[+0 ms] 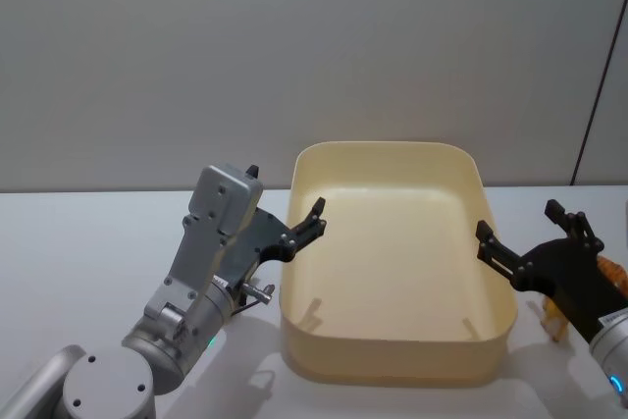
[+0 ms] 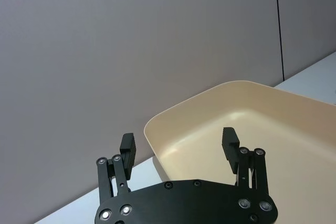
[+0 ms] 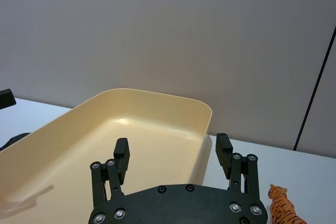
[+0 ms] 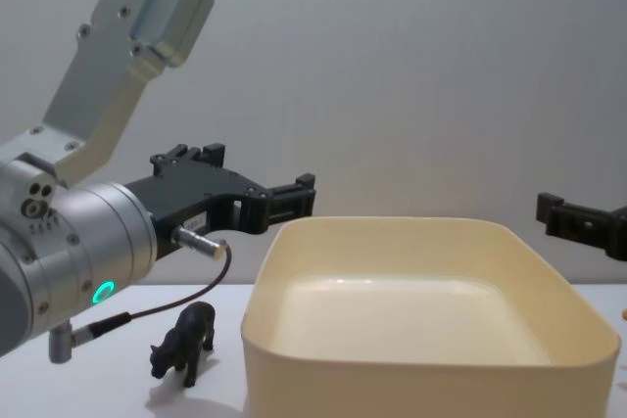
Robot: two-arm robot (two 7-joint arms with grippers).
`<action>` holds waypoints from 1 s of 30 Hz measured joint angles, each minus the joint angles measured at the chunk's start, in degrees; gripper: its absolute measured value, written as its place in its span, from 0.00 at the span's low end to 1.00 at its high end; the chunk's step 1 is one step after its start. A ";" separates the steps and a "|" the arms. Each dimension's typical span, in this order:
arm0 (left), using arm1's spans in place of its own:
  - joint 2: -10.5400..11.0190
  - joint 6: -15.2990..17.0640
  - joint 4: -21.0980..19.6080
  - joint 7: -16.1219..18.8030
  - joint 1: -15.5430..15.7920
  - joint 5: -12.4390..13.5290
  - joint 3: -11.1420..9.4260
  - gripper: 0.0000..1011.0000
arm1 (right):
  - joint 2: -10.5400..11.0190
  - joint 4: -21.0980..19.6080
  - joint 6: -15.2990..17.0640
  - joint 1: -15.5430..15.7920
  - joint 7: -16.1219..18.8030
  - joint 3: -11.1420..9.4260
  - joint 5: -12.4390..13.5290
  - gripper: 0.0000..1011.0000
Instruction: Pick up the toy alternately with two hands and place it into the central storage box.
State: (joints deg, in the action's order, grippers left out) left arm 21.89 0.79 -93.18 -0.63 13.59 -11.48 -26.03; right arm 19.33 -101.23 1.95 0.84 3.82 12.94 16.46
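The left gripper [image 2: 178,141] hangs released at nine o'clock of the tub [image 1: 392,360]. The right gripper [image 3: 172,147], also released, hangs at three. A toy tiger [image 3: 282,208] stands near it.

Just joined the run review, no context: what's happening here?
Nothing is grasped yet. The left gripper hovers at the left rim of the cream storage box, the right gripper at its right rim, both with fingers open and empty. The box holds nothing. A black animal toy stands on the table left of the box; an orange tiger toy is on its right.
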 joint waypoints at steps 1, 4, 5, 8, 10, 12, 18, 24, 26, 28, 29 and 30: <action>0.00 0.00 0.00 0.00 0.00 0.00 0.00 0.99 | 0.00 0.00 0.00 0.00 0.00 0.00 0.00 0.99; 0.00 0.00 0.00 0.00 0.00 0.00 0.00 0.99 | 0.00 0.00 0.00 0.00 0.00 0.00 0.00 0.99; 0.00 0.00 0.00 0.00 0.00 0.00 0.00 0.99 | 0.00 0.00 0.00 0.00 0.00 0.00 0.00 0.99; 0.00 0.00 0.00 0.00 0.00 0.00 0.00 0.99 | 0.00 0.00 0.00 0.00 0.00 0.00 0.00 0.99; 0.00 0.00 0.00 0.00 0.00 0.00 0.00 0.99 | 0.00 0.00 0.00 0.00 0.00 0.00 0.00 0.99; 0.00 0.00 0.00 0.00 0.00 0.00 0.00 0.99 | 0.00 0.00 0.00 0.00 0.00 0.00 0.00 0.99; 0.00 0.00 0.00 0.00 0.00 0.00 0.00 0.99 | 0.00 0.00 0.00 0.00 0.00 0.00 0.00 0.99; 0.00 0.00 0.00 0.00 0.00 0.00 0.00 0.99 | 0.00 0.00 0.00 0.00 0.00 0.00 0.00 0.99; 0.00 0.00 0.00 0.00 0.00 0.00 0.00 0.99 | 0.00 0.00 0.00 0.00 0.00 0.00 0.00 0.99; 0.00 0.00 0.00 0.00 0.00 0.00 0.00 0.99 | 0.00 0.00 0.00 0.00 0.00 0.00 0.00 0.99; 0.00 0.00 0.00 0.00 0.00 0.00 0.00 0.99 | 0.00 0.00 0.00 0.00 0.00 0.00 0.00 0.99; 0.00 0.00 0.00 0.00 0.00 0.00 0.00 0.99 | 0.00 0.00 0.00 0.00 0.00 0.00 0.00 0.99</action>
State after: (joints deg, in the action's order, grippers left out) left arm 21.89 0.79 -93.17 -0.63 13.59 -11.48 -26.03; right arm 19.34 -101.23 1.95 0.84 3.82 12.94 16.47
